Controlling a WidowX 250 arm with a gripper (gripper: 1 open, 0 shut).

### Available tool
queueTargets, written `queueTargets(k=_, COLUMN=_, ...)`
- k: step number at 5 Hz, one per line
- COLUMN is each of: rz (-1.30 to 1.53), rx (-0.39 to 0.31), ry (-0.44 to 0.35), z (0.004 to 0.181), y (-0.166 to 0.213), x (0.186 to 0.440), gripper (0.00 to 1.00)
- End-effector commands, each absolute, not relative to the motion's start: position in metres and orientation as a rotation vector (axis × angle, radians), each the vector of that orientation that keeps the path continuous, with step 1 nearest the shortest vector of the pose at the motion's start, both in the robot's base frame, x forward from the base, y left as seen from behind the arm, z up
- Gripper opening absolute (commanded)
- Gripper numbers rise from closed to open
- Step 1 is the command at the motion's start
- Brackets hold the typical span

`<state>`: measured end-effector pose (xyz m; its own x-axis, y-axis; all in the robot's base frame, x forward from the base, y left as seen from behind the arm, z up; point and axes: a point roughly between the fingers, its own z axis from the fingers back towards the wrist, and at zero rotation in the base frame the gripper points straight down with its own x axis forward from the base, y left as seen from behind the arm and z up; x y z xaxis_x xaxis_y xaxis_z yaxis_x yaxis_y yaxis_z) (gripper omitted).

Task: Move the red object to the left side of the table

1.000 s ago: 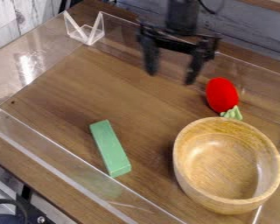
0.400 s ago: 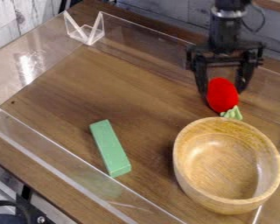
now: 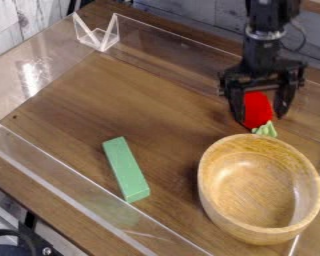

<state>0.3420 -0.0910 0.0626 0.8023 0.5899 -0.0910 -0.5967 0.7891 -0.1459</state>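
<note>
The red object (image 3: 259, 108) is a small strawberry-like toy with a green leafy end (image 3: 267, 129), lying on the wood-grain table (image 3: 136, 100) at the right, just behind the wooden bowl. My gripper (image 3: 263, 106) has come straight down over it. Its two dark fingers (image 3: 234, 103) stand apart on either side of the red toy, open and not pressed against it. The toy's upper part is partly hidden by the fingers.
A large wooden bowl (image 3: 260, 187) sits at the front right, close to the toy. A green rectangular block (image 3: 124, 168) lies front centre-left. Low clear acrylic walls (image 3: 69, 195) edge the table, with a small clear stand (image 3: 96, 32) at the back left.
My gripper travelled from the back centre to the right and came down around the red object. It stayed open. The toy, bowl and block did not move.
</note>
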Motion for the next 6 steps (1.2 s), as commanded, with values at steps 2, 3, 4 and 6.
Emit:
queueTargets(k=2, rz=0.759, rx=-0.22, ry=-0.047, z=0.057, y=-0.103, x=0.345, gripper=1.0)
queueTargets(k=3, rz=0.771, rx=-0.23, ry=-0.071, z=0.054, y=-0.112, x=0.36, gripper=1.0)
queueTargets(k=4, rz=0.772, rx=-0.241, ry=-0.092, z=0.056, y=-0.118, x=0.372, gripper=1.0)
queueTargets(k=6, rz=0.755, rx=-0.253, ry=-0.148, z=0.06, y=-0.114, x=0.376, gripper=1.0)
